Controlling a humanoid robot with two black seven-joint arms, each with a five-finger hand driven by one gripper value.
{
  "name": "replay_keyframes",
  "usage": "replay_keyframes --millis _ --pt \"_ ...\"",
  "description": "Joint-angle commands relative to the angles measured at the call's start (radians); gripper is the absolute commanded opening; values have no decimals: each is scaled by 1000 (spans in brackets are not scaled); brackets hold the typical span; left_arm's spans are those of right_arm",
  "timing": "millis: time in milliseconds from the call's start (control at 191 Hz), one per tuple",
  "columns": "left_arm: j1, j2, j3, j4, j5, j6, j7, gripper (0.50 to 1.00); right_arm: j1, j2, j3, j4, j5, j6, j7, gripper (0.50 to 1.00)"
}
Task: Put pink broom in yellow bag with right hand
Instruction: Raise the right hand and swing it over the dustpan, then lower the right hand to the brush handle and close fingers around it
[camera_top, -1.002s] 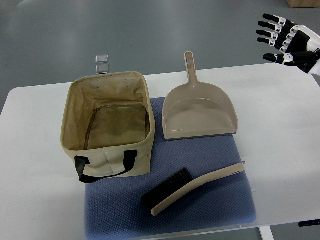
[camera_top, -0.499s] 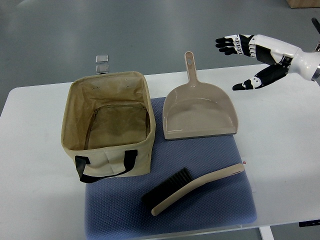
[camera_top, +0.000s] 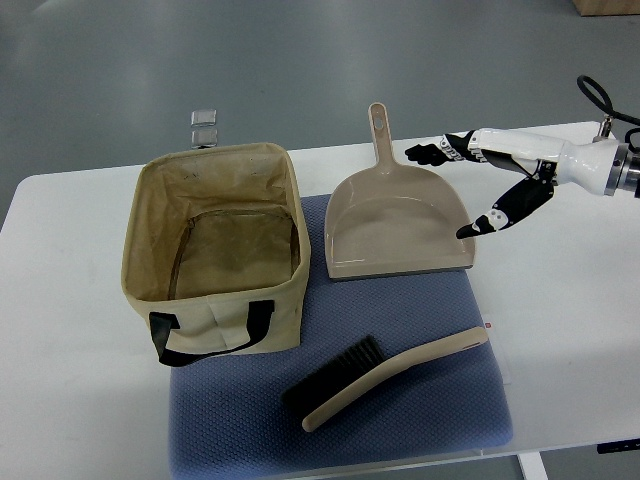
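My right robot hand (camera_top: 487, 175) hangs spread and empty over the dustpan's (camera_top: 398, 220) right rim. The broom (camera_top: 385, 378) lies on the blue mat (camera_top: 440, 420) on the counter (camera_top: 570, 300), near edge. The bag (camera_top: 215, 255) stands open at left.

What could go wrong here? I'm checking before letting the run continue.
1. The right hand, open, hovers at the dustpan, not the broom; it might grab the wrong item.
2. The broom lies flat on the blue mat, so the hand may catch the mat or slip off the thin handle.
3. The bag is soft; its rim could fold if the long broom hits it.
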Motion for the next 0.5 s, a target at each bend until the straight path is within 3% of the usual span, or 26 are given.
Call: replay_keyframes --millis 0,383,493 --pt "0 0 0 0 0 0 0 1000 -5 0 1 -4 10 0 2 930" --pt "0 0 0 0 0 0 0 1000 -16 -40 -149 -18 159 0 3 928" --pt "0 0 0 0 0 0 0 1000 -2 -64 -201 -10 151 -80 9 926"
